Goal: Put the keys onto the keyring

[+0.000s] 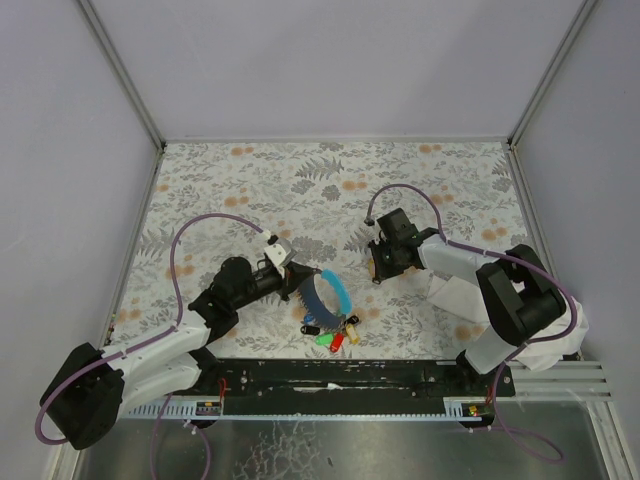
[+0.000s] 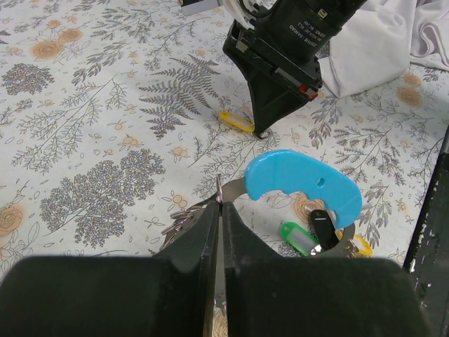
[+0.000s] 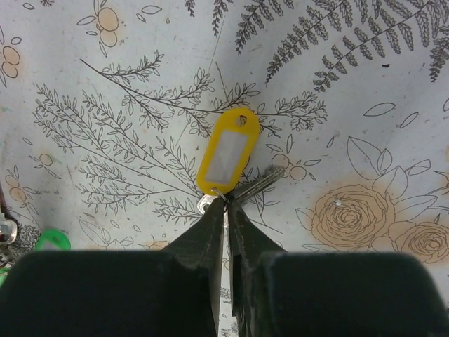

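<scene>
The keyring [image 2: 219, 191] is a large blue and grey loop [image 2: 303, 187] [image 1: 329, 291]. My left gripper [image 2: 219, 205] [image 1: 291, 277] is shut on the ring's edge and holds it upright just above the table. Green [image 2: 297, 239], black and yellow-headed keys [image 1: 336, 336] hang at the loop's far end. A loose yellow-headed key [image 3: 228, 149] [image 2: 236, 121] lies flat on the floral cloth. My right gripper [image 3: 226, 201] [image 1: 383, 268] points down at it, its tips pinched together on the small wire loop at the yellow head's base.
A crumpled white cloth [image 1: 452, 293] [image 2: 379, 49] lies under the right arm. A black rail [image 1: 340, 372] runs along the table's near edge. White walls with metal posts close in the back and sides.
</scene>
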`<act>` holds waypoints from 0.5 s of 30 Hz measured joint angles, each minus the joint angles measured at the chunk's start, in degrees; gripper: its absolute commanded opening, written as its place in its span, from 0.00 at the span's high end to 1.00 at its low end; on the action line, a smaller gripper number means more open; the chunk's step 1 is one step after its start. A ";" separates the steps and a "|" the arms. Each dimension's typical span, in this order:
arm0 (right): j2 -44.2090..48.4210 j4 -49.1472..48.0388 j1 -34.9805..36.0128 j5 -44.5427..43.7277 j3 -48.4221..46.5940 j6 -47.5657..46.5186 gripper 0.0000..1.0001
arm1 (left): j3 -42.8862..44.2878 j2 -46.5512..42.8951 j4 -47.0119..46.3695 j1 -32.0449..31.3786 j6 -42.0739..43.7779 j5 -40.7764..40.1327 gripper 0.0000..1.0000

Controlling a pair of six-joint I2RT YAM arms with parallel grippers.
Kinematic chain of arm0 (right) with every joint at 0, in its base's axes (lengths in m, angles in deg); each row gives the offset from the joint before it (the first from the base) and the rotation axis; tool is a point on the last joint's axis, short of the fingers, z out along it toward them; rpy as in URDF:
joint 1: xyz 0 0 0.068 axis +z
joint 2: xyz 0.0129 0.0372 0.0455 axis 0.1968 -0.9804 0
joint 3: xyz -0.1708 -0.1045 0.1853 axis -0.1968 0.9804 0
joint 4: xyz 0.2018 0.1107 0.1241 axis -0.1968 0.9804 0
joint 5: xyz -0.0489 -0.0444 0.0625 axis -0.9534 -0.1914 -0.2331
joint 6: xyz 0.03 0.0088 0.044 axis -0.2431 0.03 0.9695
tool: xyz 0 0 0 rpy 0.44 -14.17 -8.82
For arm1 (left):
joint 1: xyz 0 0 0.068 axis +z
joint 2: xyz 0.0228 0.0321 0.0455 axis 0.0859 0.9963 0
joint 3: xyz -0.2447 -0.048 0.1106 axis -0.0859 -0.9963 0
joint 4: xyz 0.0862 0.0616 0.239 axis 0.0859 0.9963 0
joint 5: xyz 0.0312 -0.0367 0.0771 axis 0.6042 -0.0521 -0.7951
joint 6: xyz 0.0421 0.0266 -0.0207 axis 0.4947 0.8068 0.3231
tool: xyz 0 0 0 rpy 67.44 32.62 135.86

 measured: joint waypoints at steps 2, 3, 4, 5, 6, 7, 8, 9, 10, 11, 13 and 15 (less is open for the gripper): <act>0.00 0.04 0.00 0.13 0.00 -0.02 0.94 | 0.00 0.00 0.00 0.00 0.00 0.00 1.00; 0.04 0.04 0.00 0.20 0.00 -0.02 0.96 | 0.00 0.00 0.00 0.00 0.00 0.02 1.00; 0.17 0.07 0.00 0.22 0.00 -0.04 0.99 | 0.00 0.00 0.00 0.00 0.00 0.00 1.00; 0.46 0.09 0.00 0.22 0.00 -0.02 1.00 | 0.00 0.00 0.00 0.00 0.00 0.02 1.00; 0.96 0.15 0.00 0.24 0.00 -0.04 1.00 | 0.00 0.00 0.00 0.00 0.00 0.00 1.00; 1.66 0.17 0.00 0.22 0.00 -0.04 1.00 | 0.00 0.00 0.02 0.00 0.00 0.02 1.00; 2.62 0.07 0.00 0.22 0.04 -0.04 1.00 | 0.00 0.00 0.02 0.00 0.00 0.02 1.00; 3.50 -0.07 0.00 0.22 0.07 -0.04 1.00 | 0.00 0.00 0.02 0.00 0.00 0.02 1.00; 4.81 -0.81 0.00 0.20 0.35 -0.04 1.00 | 0.00 0.00 0.02 0.00 0.00 0.00 1.00; 6.23 -1.88 0.02 0.20 0.83 -0.04 1.00 | 0.00 0.00 0.02 0.00 0.00 0.00 1.00; 8.98 -4.66 0.00 0.20 2.27 -0.02 1.00 | 0.00 -0.04 0.02 0.00 0.00 -0.04 1.00; 11.39 -8.35 0.02 0.20 4.59 0.00 1.00 | 0.00 -0.22 0.07 0.00 0.00 -0.07 1.00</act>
